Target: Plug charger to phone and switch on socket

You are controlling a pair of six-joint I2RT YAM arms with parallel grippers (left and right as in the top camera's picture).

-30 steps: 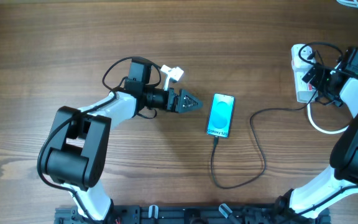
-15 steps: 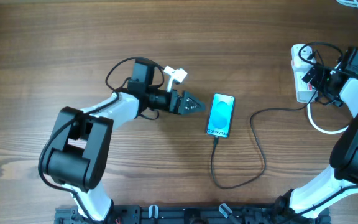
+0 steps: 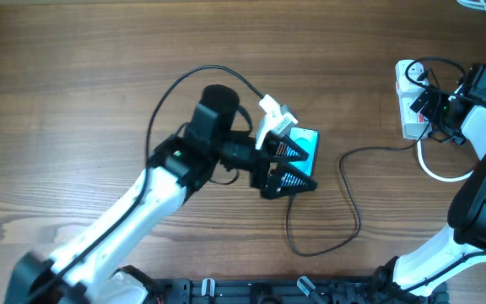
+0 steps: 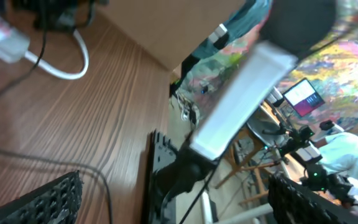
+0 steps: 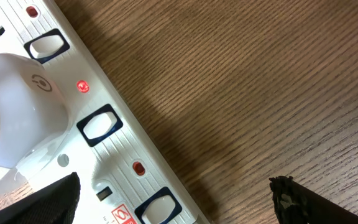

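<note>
The phone point(image 3: 310, 140) lies at mid-table, its teal screen mostly covered by my left gripper point(image 3: 305, 169), which hovers over it open and empty. The left wrist view is tilted away from the phone, and its jaws point(image 4: 174, 186) are spread wide with nothing between them. The charger's thin black cable point(image 3: 357, 215) loops from under the left gripper toward the socket point(image 3: 412, 125); its plug tip is hidden. My right gripper point(image 3: 426, 105) is open at the socket point(image 5: 104, 155). A small red light point(image 5: 82, 86) glows there beside a white plug point(image 5: 17, 118).
The socket's thick white lead point(image 3: 433, 173) curls on the table by the right arm and also shows in the left wrist view point(image 4: 61, 68). A black rail point(image 3: 251, 291) runs along the table's front edge.
My left arm has swung right and turned, so its gripper now sits over the phone instead of left of it. The right arm, cable and socket have not moved.
</note>
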